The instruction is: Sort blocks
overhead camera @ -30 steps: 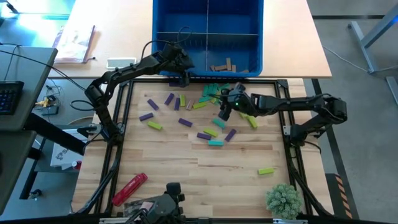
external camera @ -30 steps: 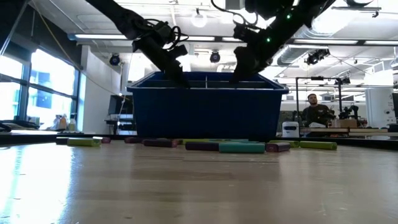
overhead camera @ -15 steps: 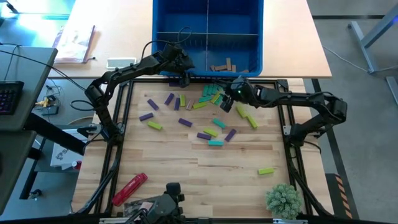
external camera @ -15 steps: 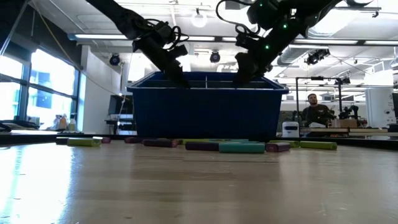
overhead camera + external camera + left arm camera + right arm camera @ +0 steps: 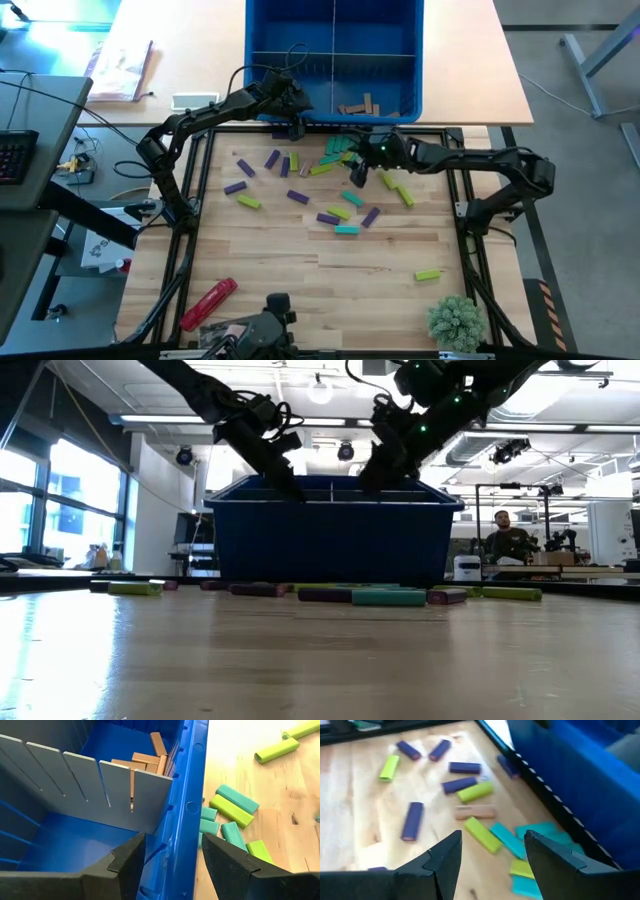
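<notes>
We are barely getting started — only a few tan blocks point(image 5: 358, 105) are lying in the bin point(image 5: 262, 60) (its near right compartment), while the purple, lime and teal blocks point(image 5: 330, 185) are lying scattered on the table point(image 5: 300, 260). Our left gripper point(image 5: 293, 125) is hovering released over the bin's rim; our right gripper point(image 5: 362, 168) — released too, empty — is hanging above the pile beside the bin.

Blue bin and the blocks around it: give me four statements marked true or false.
1. Tan blocks lie in one compartment of the blue bin. True.
2. The right gripper holds a purple block. False: its fingers are open and empty over the blocks on the table.
3. The left gripper straddles the bin's near wall, open. True.
4. The red tool lies inside the bin. False: it lies on the table, at the edge far from the bin.
</notes>
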